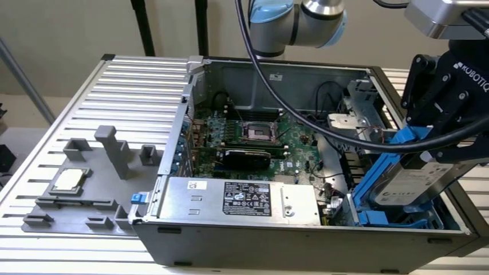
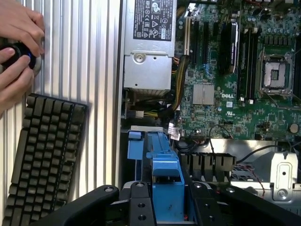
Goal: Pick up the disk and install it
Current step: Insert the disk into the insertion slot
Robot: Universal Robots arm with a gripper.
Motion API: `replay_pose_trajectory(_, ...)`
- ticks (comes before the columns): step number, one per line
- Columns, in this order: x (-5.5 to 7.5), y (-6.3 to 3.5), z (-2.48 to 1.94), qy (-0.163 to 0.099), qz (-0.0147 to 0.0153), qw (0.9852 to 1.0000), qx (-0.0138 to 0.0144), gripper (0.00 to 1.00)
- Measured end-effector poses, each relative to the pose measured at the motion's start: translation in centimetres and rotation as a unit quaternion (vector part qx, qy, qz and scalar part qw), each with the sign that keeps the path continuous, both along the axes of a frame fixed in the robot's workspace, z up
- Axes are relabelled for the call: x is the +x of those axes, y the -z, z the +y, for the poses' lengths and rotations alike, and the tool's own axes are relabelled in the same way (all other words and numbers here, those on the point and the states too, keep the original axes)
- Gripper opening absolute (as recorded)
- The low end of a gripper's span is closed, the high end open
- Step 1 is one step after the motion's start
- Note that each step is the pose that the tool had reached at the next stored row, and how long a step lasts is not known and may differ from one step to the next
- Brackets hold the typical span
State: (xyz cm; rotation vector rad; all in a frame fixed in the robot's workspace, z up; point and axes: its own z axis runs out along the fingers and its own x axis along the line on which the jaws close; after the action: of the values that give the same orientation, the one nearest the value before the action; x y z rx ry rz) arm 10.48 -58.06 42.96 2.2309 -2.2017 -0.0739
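The disk point(image 1: 409, 184), a silver-grey drive with a white label in a blue plastic carrier point(image 1: 388, 163), hangs tilted at the exterior view's right end of the open computer case point(image 1: 306, 240). Its lower end is down among the blue rails of the drive bay point(image 1: 378, 217). My black gripper point(image 1: 437, 143) is shut on the disk's upper end. In the wrist view the blue carrier point(image 2: 164, 172) runs out from between the fingers point(image 2: 141, 202) of my gripper point(image 2: 167, 209), towards the bay beside the motherboard point(image 2: 235, 94).
A silver power-supply box point(image 1: 237, 199) lies along the case's near side, with the motherboard point(image 1: 252, 134) behind it. A small square CPU chip point(image 1: 67, 180) rests on a grey fixture at the exterior view's left. A keyboard point(image 2: 44, 155) and a person's hands point(image 2: 16, 47) are beside the case.
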Motion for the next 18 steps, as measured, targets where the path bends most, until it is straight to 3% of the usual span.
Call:
replay_pose_trajectory(14, 0.00, 0.64, 0.15, 0.000, 0.0000, 1.0000, -0.0063, 0.33)
replay_pose_trajectory(17, 0.00, 0.72, 0.18, 0.000, 0.0000, 1.0000, -0.0080, 0.34)
replay_pose_trajectory(18, 0.00, 0.74, 0.20, 0.000, 0.0000, 1.0000, -0.0086, 0.41)
